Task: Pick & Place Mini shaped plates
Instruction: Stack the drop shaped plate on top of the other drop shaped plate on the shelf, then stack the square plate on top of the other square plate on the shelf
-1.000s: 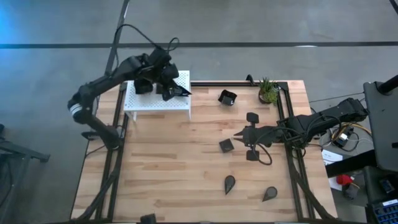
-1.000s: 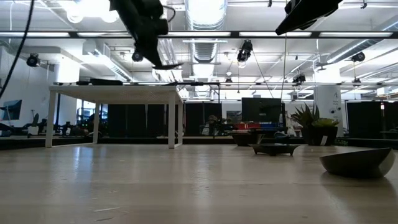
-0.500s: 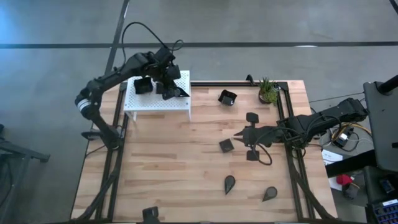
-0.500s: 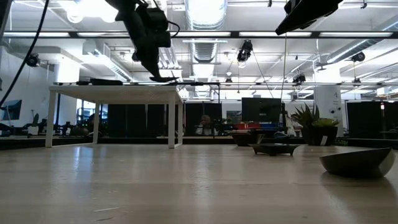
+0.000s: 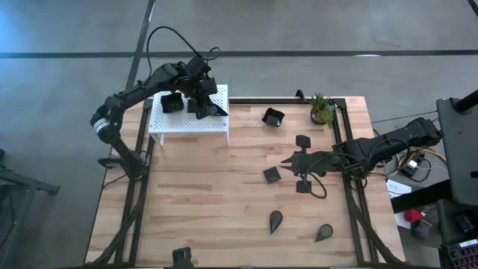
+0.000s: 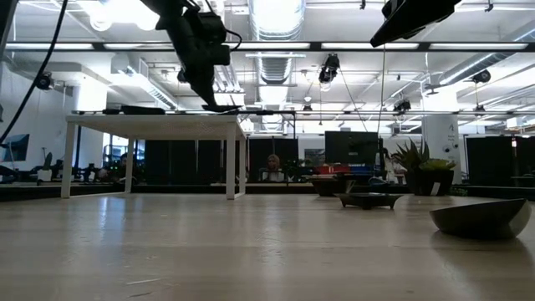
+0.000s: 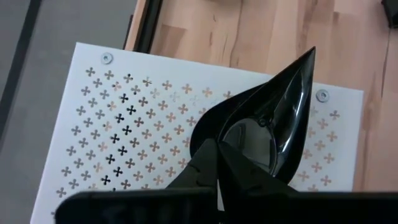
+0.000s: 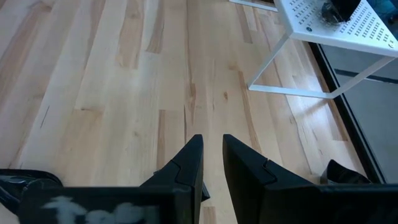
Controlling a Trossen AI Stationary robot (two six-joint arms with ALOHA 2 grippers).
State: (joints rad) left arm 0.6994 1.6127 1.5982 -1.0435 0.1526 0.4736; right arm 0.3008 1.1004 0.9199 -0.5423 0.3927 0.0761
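Spanning room — ceiling lights; wood table — white platform.

Left arm reaching toward the table's far left corner, left gripper pinched tight, fingers pointing downward. Right arm stretched high from the right edge toward the middle, right gripper slightly parted, holding nothing.

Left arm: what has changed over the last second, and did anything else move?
The left pincer, shut on the teardrop plate, carried it lower and farther over the white platform, down to the perforated top; it has not let go. The right pincer stayed above the table's right side, empty, and the loose plates and potted plant stayed put.
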